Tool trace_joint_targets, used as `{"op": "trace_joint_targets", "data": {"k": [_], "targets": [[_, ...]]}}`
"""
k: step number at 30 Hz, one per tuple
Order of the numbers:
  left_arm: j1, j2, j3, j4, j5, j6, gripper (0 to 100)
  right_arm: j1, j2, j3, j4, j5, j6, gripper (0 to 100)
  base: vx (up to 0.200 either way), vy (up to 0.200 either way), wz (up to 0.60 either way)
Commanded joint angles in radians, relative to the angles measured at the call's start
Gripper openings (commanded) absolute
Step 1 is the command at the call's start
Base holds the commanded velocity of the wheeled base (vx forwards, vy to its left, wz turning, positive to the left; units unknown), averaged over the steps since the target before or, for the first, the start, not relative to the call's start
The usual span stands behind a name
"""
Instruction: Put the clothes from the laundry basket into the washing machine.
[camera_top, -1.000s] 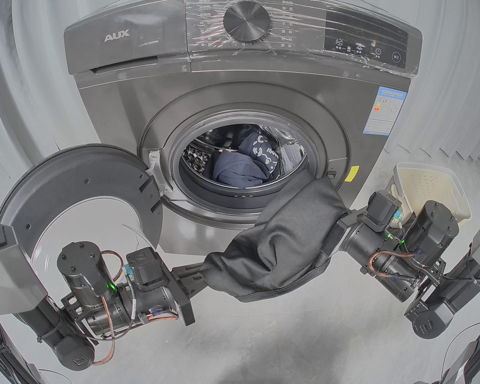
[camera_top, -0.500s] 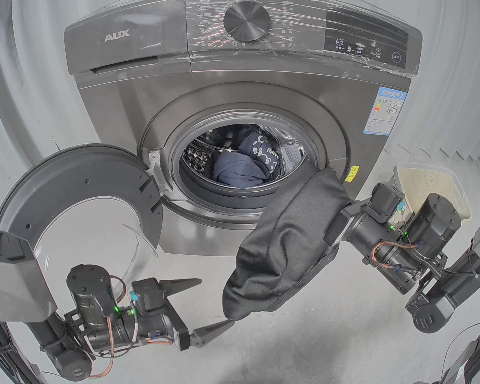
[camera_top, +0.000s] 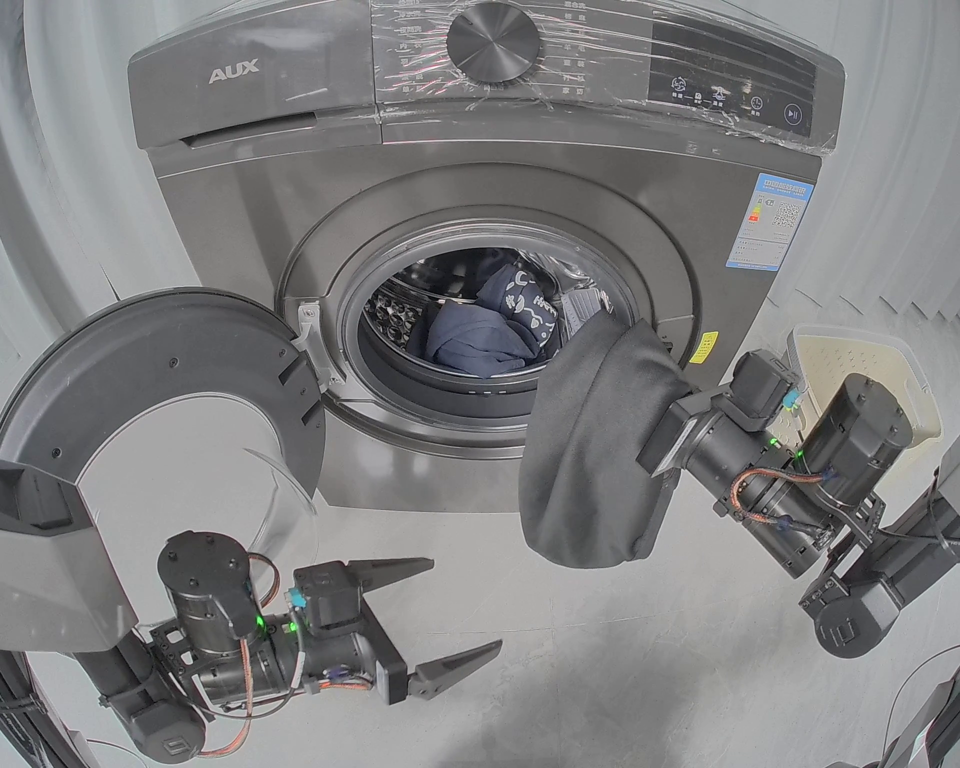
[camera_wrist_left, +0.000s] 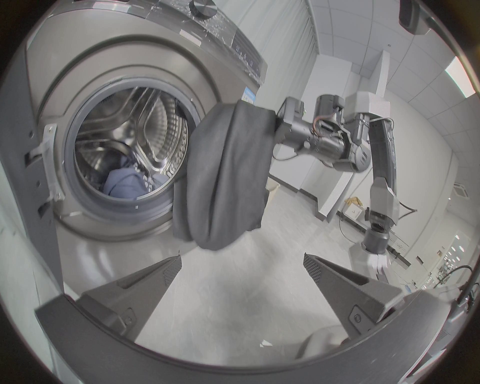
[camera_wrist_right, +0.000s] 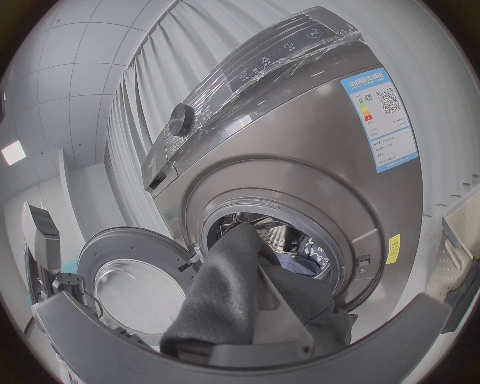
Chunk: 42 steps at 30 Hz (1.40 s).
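A black garment hangs from my right gripper, which is shut on it just right of the washing machine's round opening; the cloth's top edge rests at the opening's right rim. The same black garment dangles in front of the drum in the left wrist view and drapes over a finger in the right wrist view. Dark blue clothes lie inside the drum. My left gripper is open and holds nothing, low over the floor in front of the machine. The cream laundry basket stands at the right.
The machine's door is swung wide open to the left, above my left arm. Grey floor stretches in front of the machine. White curtains hang behind and beside it.
My left gripper let go of the black garment, opened and dropped back toward the floor. The garment now hangs from my right gripper alone, which has shifted slightly toward the opening.
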Motion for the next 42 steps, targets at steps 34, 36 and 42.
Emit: {"op": "trace_joint_targets", "data": {"k": [34, 36, 42], "targets": [[-0.012, 0.356, -0.521, 0.0, 0.171, -0.055, 100, 0.184, 0.076, -0.054, 0.006, -0.071, -0.002, 0, 0.0, 0.0, 0.0], [0.005, 0.377, -0.552, 0.0, 0.192, -0.051, 100, 0.192, 0.068, -0.043, 0.006, -0.071, 0.0, 0, 0.0, 0.0, 0.0], [0.031, 0.411, -0.613, 0.003, 0.2, -0.046, 100, 0.212, 0.044, 0.0, 0.003, -0.071, 0.007, 0, 0.0, 0.0, 0.0]]}}
